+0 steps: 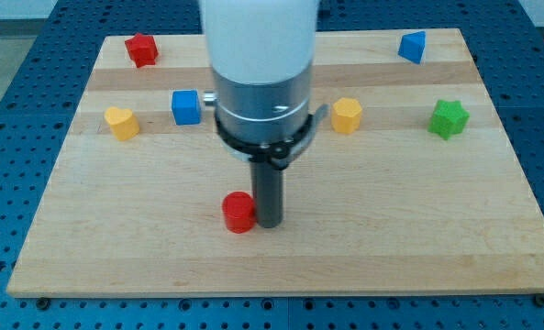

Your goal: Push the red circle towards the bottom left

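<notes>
The red circle (238,212) lies on the wooden board (281,266), a little left of centre and near the view's bottom. My tip (269,224) is down on the board right beside it, touching or nearly touching its right side. The dark rod rises from there into the arm's large white and grey body, which hides the board's upper middle.
A red block (141,49) sits at the top left. A yellow block (121,122) and a blue cube (186,106) lie left of the arm. A yellow hexagon-like block (346,115), a green star-like block (449,118) and a blue block (413,46) lie on the right.
</notes>
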`<control>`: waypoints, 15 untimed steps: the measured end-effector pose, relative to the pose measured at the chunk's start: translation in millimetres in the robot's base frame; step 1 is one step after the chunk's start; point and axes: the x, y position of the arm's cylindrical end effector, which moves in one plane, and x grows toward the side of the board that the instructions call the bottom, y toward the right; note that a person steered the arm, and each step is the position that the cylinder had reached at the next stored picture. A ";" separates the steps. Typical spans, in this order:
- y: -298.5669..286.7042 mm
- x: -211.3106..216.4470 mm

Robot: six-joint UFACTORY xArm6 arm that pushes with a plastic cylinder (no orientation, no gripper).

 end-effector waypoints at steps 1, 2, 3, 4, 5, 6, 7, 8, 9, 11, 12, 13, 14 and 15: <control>-22.8 -0.1; -34.9 -8.8; -46.6 -18.2; -59.5 -18.2; -77.3 -18.2; -91.7 -18.2; -95.4 -16.1; -95.4 -6.7; -97.9 -0.9; -100.9 12.2; -111.4 13.2; -125.1 13.2; -136.8 13.2; -144.3 13.2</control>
